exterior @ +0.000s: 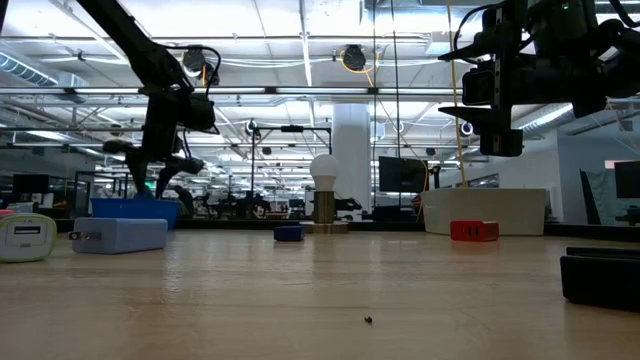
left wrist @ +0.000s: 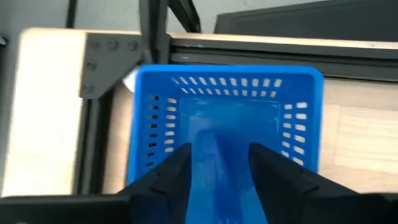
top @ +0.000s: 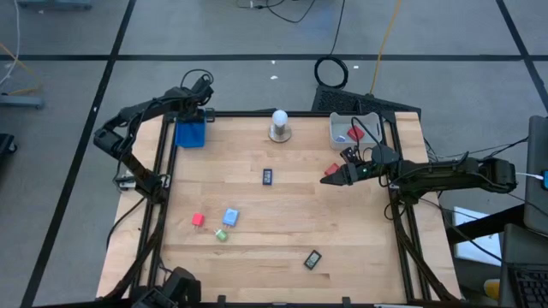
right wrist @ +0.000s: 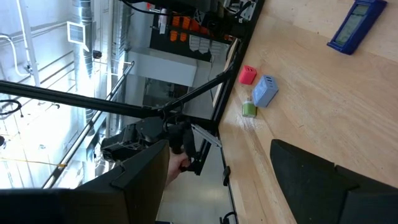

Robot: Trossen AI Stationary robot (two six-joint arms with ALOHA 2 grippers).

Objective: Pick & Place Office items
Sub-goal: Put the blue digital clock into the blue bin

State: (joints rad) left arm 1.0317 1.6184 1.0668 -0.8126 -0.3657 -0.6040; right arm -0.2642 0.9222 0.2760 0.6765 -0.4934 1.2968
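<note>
Overhead, the left gripper (left wrist: 219, 171) hangs above the blue tray (top: 190, 133), jaws spread and empty. Right gripper (top: 329, 179) hovers mid-worktop (top: 282, 231), jaws apart, near the red block (top: 332, 168); other pieces lie scattered.

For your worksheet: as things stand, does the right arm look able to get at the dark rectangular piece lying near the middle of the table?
Probably yes. The right tool hangs open above bare wood, with nothing between it and the dark rectangular piece.

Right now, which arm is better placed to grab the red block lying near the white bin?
Probably the right: its gripper hovers, empty, just beside that red block, while the left gripper is over the blue basket.
</note>
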